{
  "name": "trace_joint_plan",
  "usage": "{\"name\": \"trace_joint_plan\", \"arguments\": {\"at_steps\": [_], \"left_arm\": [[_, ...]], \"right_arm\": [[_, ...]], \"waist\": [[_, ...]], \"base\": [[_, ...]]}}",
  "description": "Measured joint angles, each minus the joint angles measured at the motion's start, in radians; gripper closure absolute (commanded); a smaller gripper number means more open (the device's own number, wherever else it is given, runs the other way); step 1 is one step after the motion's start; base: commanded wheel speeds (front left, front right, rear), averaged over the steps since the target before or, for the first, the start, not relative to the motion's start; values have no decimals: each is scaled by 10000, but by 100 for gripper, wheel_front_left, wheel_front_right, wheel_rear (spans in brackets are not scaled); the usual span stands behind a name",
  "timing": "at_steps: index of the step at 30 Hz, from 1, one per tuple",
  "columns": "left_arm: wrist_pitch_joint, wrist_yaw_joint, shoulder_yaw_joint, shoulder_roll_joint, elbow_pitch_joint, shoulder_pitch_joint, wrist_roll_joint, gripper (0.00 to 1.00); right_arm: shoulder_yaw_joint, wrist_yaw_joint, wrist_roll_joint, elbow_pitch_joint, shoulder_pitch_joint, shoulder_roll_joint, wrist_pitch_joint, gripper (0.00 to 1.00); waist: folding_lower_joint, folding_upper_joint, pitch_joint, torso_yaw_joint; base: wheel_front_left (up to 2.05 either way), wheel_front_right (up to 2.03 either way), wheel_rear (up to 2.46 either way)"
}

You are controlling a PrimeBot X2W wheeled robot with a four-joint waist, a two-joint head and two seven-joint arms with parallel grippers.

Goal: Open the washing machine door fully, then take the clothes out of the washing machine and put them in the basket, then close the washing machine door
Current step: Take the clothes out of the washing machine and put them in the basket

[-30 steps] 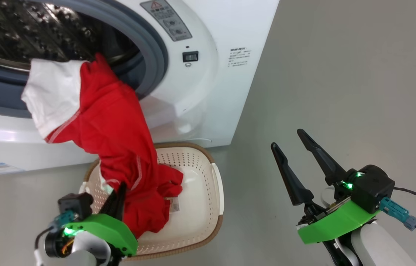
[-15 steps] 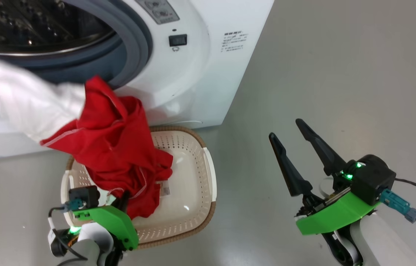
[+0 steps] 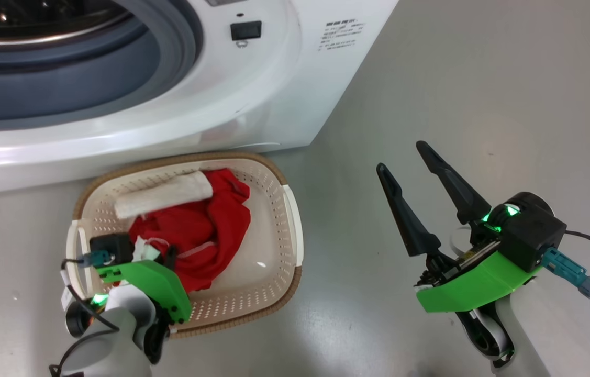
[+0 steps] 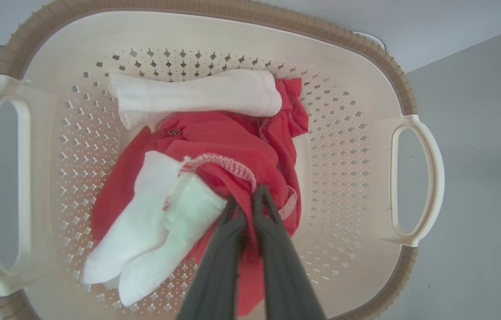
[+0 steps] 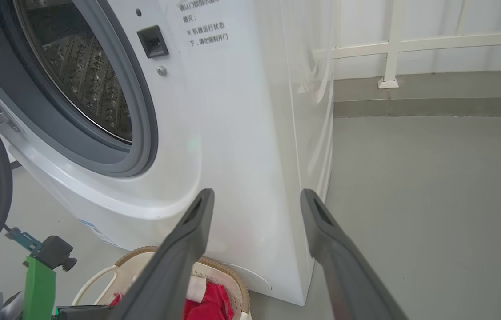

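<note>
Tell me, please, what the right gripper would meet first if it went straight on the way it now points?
Most likely the big white front-loading washing machine: the open right gripper aims at its front panel near the corner, though depth is unclear.

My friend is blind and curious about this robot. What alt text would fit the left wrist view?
The left end effector, shut, pinches red fabric of the clothes piled in a cream perforated basket with a brown rim. A rolled white piece lies at the pile's top, two white sock-like pieces at its lower left; grey floor lies beyond.
</note>
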Motion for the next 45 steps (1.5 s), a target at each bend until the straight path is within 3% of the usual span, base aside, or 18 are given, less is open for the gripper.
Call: {"name": "trace_joint_plan", "arguments": {"at_steps": [1, 10, 21, 29, 45], "left_arm": [[0, 0, -25, 0, 29, -65, -56, 0], [-453, 10, -458, -35, 222, -404, -96, 0], [-1135, 0, -403, -56, -282, -336, -278, 0], [-1143, -2, 322, 128, -2424, 732, -278, 0], [-1145, 291, 1726, 171, -7380, 3393, 1783, 0]], "right_arm": [[15, 0, 0, 2, -44, 0, 0, 0], [-84, 0, -2, 63, -85, 4, 0, 0], [-228, 0, -33, 222, -68, -2, 0, 0], [-1204, 2, -767, 815, 243, 351, 0, 0], [-1841, 2, -968, 1022, 842, 593, 0, 0]], "waist": [[0, 0, 61, -8], [0, 0, 170, 48], [1, -1, -556, 383], [1, 0, -1296, 530], [0, 0, -2839, 658]], "base": [[0, 0, 0], [0, 0, 0], [0, 0, 0], [0, 0, 0], [0, 0, 0]]}}
